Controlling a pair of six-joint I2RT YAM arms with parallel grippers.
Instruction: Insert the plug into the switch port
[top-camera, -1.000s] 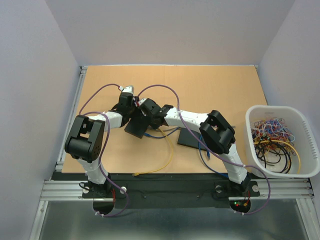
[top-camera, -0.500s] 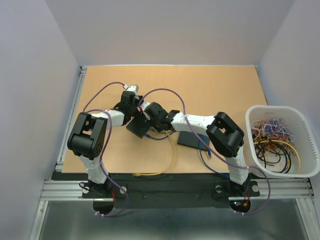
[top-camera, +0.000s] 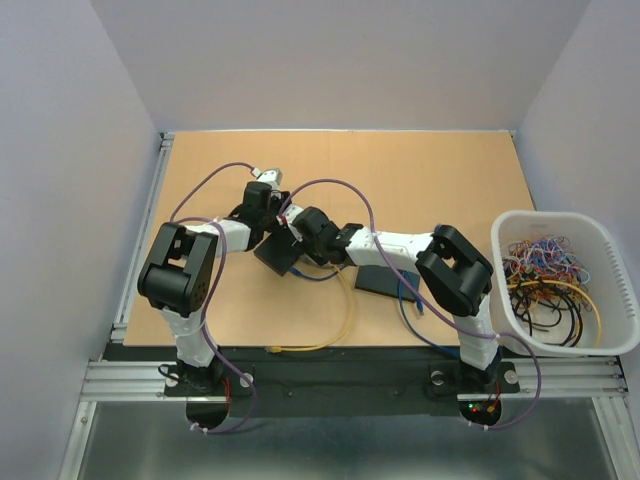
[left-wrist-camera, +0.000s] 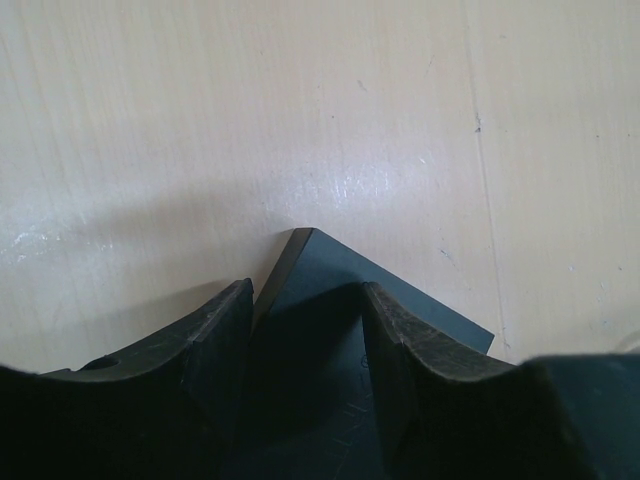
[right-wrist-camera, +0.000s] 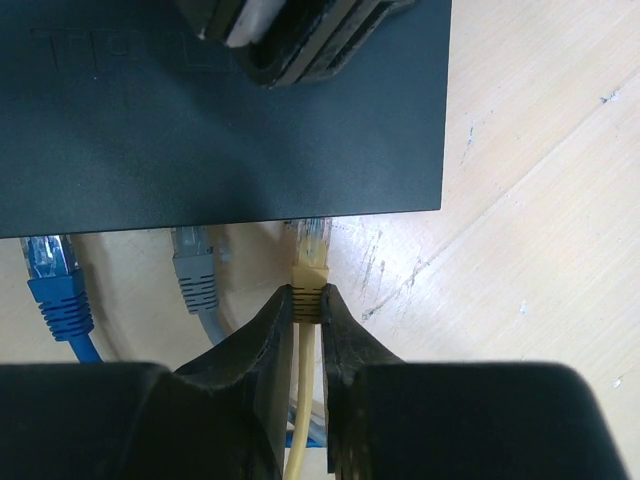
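**A:** Which step is this?

**B:** The insertion itself. The right gripper (right-wrist-camera: 308, 296) has its jaws clenched on the yellow cable (right-wrist-camera: 298, 420) just behind the clear plastic plug with a yellow boot (right-wrist-camera: 312, 240). The plug's tip meets the near edge of the flat black switch box (right-wrist-camera: 200, 130), at the rightmost port by my reading (the port mouth itself is hidden under the edge).

**A:** And the other arm?

**B:** The left gripper (left-wrist-camera: 305, 292) has its jaws grasping a corner of the switch to steady it. Whether the box is lifted or resting on the pale wooden worktop (left-wrist-camera: 400, 120), I cannot tell.

**A:** What does the next move call for?

**B:** A short straight push along the plug's axis until it latches, I'd judge, with the left holding firm. Any sideways drift could jam the tip against the housing.

**A:** Anything in the way?

**B:** A blue plug (right-wrist-camera: 50, 265) and a grey plug (right-wrist-camera: 195, 270) sit at ports to the left. The grey one is near the yellow but apart from it. Overhead, a second black box (top-camera: 385, 280) lies just beside the right arm. A white plastic basket (top-camera: 600, 235) of tangled cables stands well apart at the right.
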